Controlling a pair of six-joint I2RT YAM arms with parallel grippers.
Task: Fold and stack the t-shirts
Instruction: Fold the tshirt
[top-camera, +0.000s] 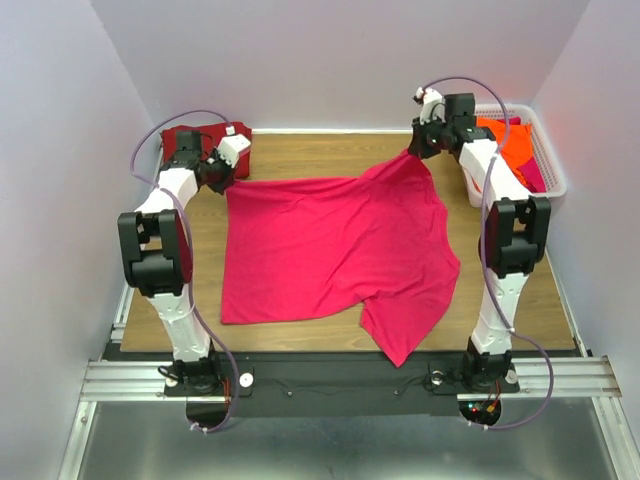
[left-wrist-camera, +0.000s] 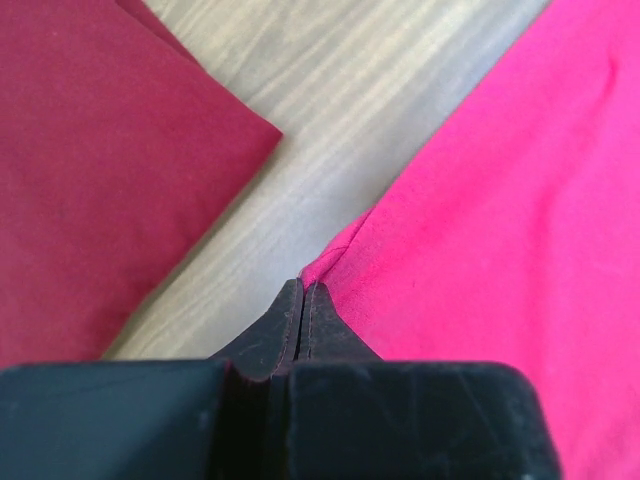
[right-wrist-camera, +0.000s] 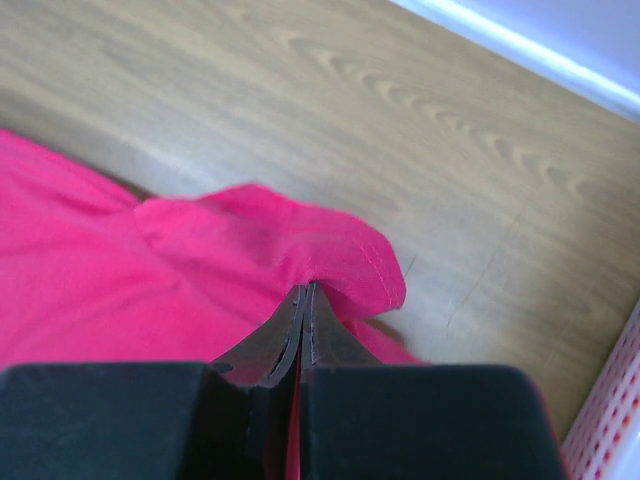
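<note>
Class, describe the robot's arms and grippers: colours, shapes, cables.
The left arm and right arm have white links with black joints; a lilac cable loops along each. The left gripper and right gripper end in black tapered fingers.

Twin tabletop arms, white and black, each ending in a two-finger pincer

Left arm (top-camera: 165, 250) and right arm (top-camera: 505, 240): white tubular link shells alternate with blocky black joint housings. A lavender-grey cable (top-camera: 150, 140) loops back from behind each pincer towards the round black base. Left gripper (left-wrist-camera: 303, 287) and right gripper (right-wrist-camera: 304, 291): matte black, scuffed fingers that taper to thin tips ahead of a broad black block.
</note>
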